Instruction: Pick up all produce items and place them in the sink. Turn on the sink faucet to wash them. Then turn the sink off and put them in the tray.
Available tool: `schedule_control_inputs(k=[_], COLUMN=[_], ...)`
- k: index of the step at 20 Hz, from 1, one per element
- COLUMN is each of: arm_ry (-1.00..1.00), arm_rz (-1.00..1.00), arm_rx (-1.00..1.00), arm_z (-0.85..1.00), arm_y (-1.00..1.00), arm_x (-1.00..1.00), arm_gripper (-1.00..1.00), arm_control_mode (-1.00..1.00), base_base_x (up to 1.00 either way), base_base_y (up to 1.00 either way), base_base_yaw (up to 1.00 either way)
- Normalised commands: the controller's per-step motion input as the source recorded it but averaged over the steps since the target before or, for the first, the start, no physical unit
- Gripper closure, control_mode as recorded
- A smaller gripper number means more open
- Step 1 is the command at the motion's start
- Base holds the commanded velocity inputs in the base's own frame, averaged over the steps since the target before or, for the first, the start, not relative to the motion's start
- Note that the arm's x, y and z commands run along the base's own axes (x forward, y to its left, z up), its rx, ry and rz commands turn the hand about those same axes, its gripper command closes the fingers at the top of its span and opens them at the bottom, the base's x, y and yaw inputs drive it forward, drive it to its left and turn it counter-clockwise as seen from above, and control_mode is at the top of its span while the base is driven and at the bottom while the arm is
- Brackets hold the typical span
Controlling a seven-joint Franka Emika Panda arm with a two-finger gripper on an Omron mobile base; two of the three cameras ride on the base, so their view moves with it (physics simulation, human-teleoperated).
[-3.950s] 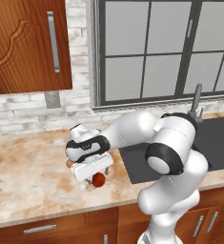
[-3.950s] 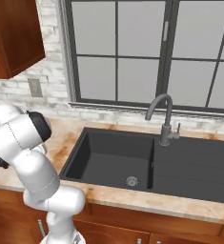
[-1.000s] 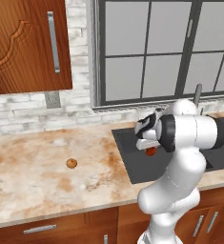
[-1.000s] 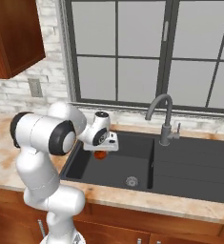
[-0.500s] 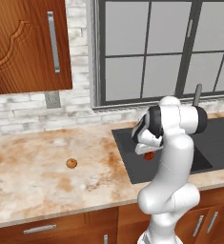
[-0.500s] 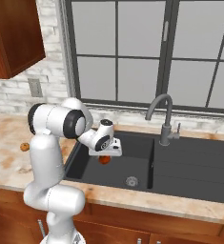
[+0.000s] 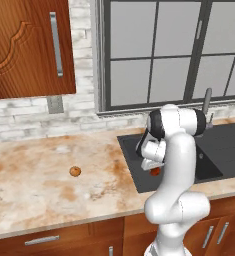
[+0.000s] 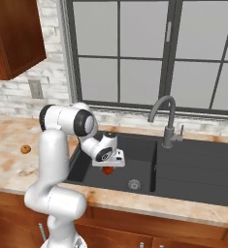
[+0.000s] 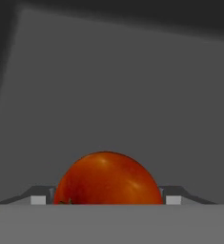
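Red and glossy, the tomato (image 9: 107, 178) sits right in front of the hand camera, wedged between the two finger tips (image 9: 38, 199) that flank it on either side, so the gripper (image 8: 107, 167) is clamped on it with its jaws standing wide around the fruit. From the right base camera the tomato (image 8: 107, 170) hangs under the hand, low inside the deep basin of the dark matte sink (image 8: 193, 167), above the basin floor and a little to the left of the round metal drain (image 8: 133, 184); whether it touches the floor I cannot tell. From the left base camera the same tomato (image 7: 155, 171) peeks out beside the white forearm, over the near part of the sink (image 7: 211, 165). Farther left on the mottled stone counter (image 7: 34, 195), the small orange-tan ball (image 7: 75, 171) lies by itself, well apart from the sink; the right base camera shows it (image 8: 24, 149) near the counter's left end. Behind the basin rises the grey gooseneck faucet (image 8: 164, 121), its spout arching over the sink and its small side lever sticking out to the right. Beyond that come the pale brick wall, the dark-framed window (image 8: 149, 53) and a brown wooden cabinet door (image 7: 26, 47) on the upper left.
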Motion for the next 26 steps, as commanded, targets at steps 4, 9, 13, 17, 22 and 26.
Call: schedule_control_inputs(k=[4,9,13,17,22,26], arm_ry=[0.0,0.0,-0.02,-0.08,-0.09,-0.04], arm_rz=[0.0,0.0,0.0,0.0,0.0,0.0], arm_rx=[0.0,0.0,0.0,0.0,-0.05,-0.08], arm_z=[-0.42,-0.48,-0.18,0.4,0.57,0.38], arm_y=[0.0,0.0,0.0,0.0,0.04,0.19], arm_x=[0.02,0.02,0.01,-0.23,-0.29,-0.11], arm_gripper=[1.0,1.0,-1.0,-1.0,-1.0,-1.0], arm_control_mode=[-1.0,-1.0,-1.0,-1.0,-1.0,-1.0], base_base_x=[0.0,0.0,0.0,0.0,0.0,0.0], base_base_y=[0.0,0.0,0.0,0.0,0.0,0.0], base_base_yaw=[0.0,0.0,0.0,0.0,0.0,0.0])
